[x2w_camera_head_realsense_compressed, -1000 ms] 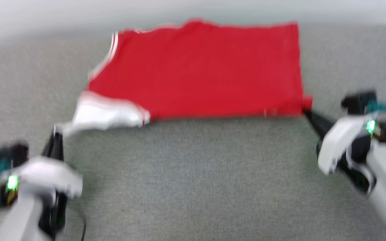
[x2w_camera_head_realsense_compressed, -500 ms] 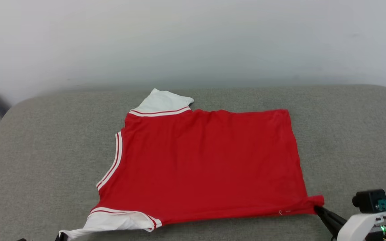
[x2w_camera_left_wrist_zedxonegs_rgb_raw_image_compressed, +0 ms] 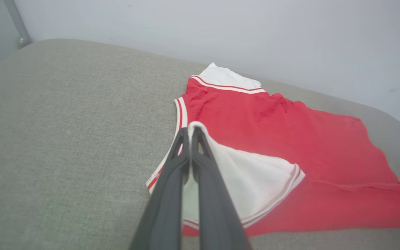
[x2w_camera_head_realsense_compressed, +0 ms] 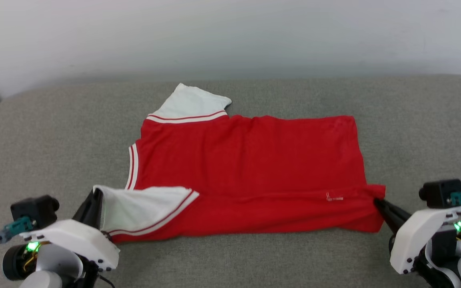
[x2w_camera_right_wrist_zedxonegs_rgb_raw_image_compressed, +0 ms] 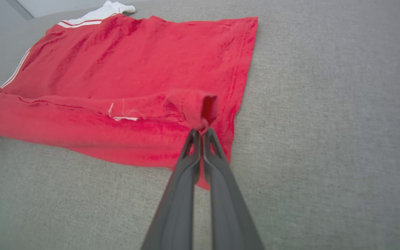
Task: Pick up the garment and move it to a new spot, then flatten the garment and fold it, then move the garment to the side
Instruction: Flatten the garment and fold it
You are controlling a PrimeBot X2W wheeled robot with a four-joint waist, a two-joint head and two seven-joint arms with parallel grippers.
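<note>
The red jersey T-shirt point(x2w_camera_head_realsense_compressed: 246, 160) lies plain red face up in the middle of the grey upholstered pad point(x2w_camera_head_realsense_compressed: 254, 260), with its collar end toward 9 o'clock and its hem toward 3 o'clock in the head view. The left gripper point(x2w_camera_head_realsense_compressed: 96, 194), at 8 o'clock, has its two dark fingers pressed together on the edge of the near white sleeve point(x2w_camera_head_realsense_compressed: 142, 208). That sleeve is turned over onto the red body, its striped trim toward 3 o'clock. The right gripper point(x2w_camera_head_realsense_compressed: 375, 201), at 4 o'clock, is pinched tight on the near hem corner point(x2w_camera_head_realsense_compressed: 378, 190), bunching the cloth into a small raised loop. Between the two grips the near edge of the shirt is doubled back as a long strip over the body, its crease running from 9 to 3 o'clock. A bit of loose white thread point(x2w_camera_head_realsense_compressed: 334, 197) shows on that strip near the right-hand grip. The far white sleeve point(x2w_camera_head_realsense_compressed: 190, 105) lies flat at 11 o'clock of the shirt, toward the pale wall point(x2w_camera_head_realsense_compressed: 230, 32)
</note>
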